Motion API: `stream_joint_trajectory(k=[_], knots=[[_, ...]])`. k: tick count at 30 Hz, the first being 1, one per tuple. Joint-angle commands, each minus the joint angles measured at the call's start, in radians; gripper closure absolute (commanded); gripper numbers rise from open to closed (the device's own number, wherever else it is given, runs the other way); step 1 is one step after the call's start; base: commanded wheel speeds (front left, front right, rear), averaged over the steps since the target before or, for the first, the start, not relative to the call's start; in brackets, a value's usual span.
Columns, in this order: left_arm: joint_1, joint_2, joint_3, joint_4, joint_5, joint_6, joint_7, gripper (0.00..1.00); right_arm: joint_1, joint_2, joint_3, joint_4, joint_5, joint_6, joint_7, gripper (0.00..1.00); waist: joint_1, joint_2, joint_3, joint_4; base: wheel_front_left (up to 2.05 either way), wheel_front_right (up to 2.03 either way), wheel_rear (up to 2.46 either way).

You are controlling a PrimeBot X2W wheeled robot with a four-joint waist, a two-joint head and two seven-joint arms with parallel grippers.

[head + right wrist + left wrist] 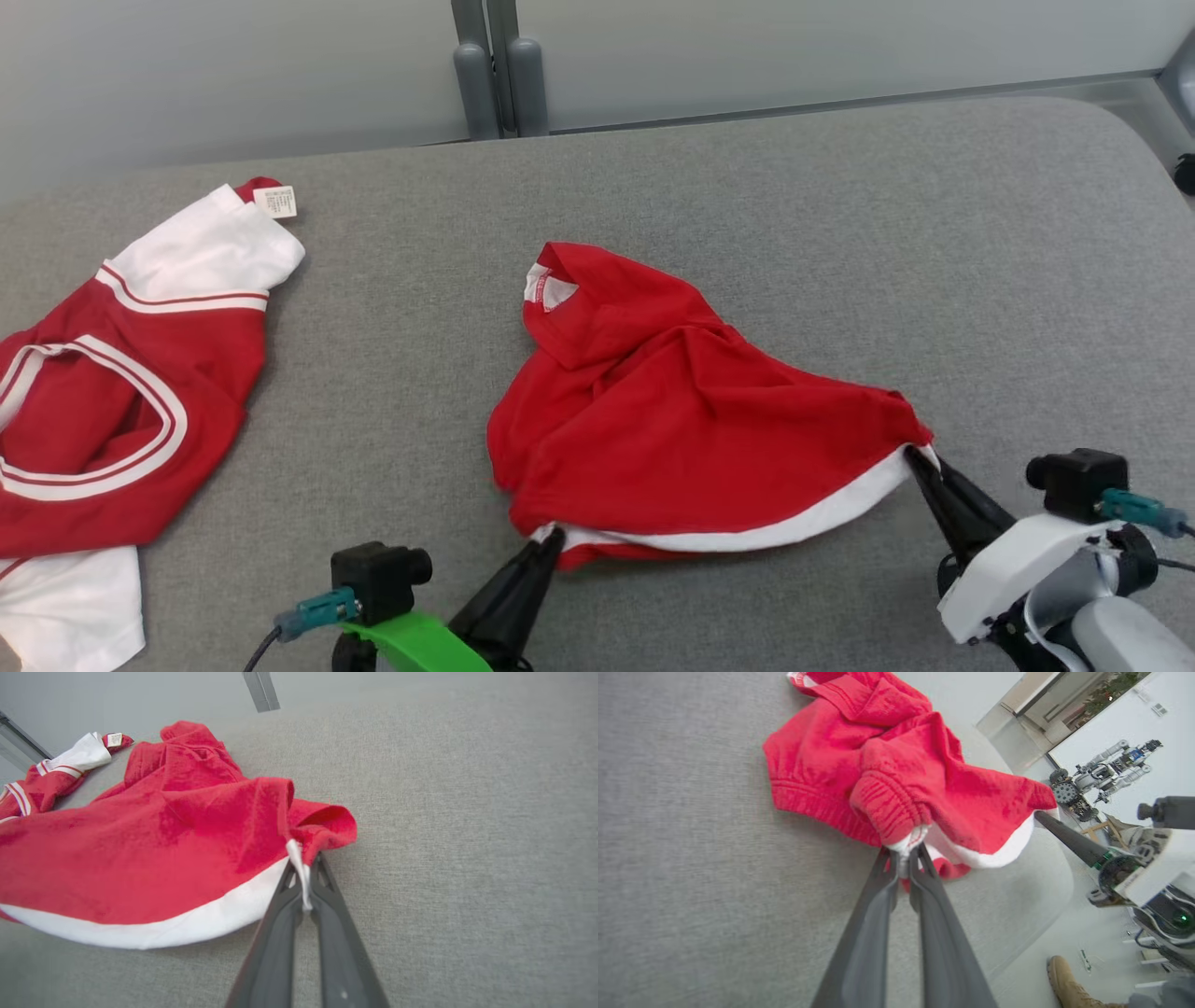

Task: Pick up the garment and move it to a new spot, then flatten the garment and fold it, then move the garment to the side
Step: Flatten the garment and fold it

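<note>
In my left gripper (553, 537), one garment (672, 411) hem (747, 538) corner pinched, right gripper (913, 455) pinching the other, open cushion (840, 233) beyond both, far shirt's (121, 411) tag (275, 202) unreadable.

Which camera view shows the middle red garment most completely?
The head view: the red garment lies whole there, collar to white hem. The left wrist view crops its collar; the right wrist view cuts off one side.
</note>
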Motion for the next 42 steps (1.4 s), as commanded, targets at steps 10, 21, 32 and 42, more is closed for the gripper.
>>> stream_joint_trajectory(k=[10,21,32,42], knots=[[0.059,0.223,-0.024,-0.646,-0.262,0.000,0.121,1.00,0.179,-0.203,-0.188,-0.586,0.364,0.000,0.099,1.00,0.0000,-0.0001,0.026,-0.036,0.00,0.00,0.00],[-0.257,0.233,0.008,-0.791,-0.378,0.013,0.302,1.00,0.190,-0.322,-0.557,-0.916,0.678,0.000,0.145,1.00,0.0000,-0.0001,0.197,-0.019,0.00,0.00,0.00],[-1.025,0.093,0.112,-0.144,-0.226,0.123,0.394,1.00,-0.652,-0.212,-0.373,-0.338,0.583,-0.001,0.307,1.00,0.0000,-0.0001,0.424,-0.081,0.00,0.00,0.00],[-1.398,0.007,0.052,0.402,0.056,0.053,0.093,1.00,-1.204,0.147,-0.351,0.211,0.184,-0.001,0.144,1.00,0.0000,-0.0001,0.484,-0.145,0.00,0.00,0.00]])
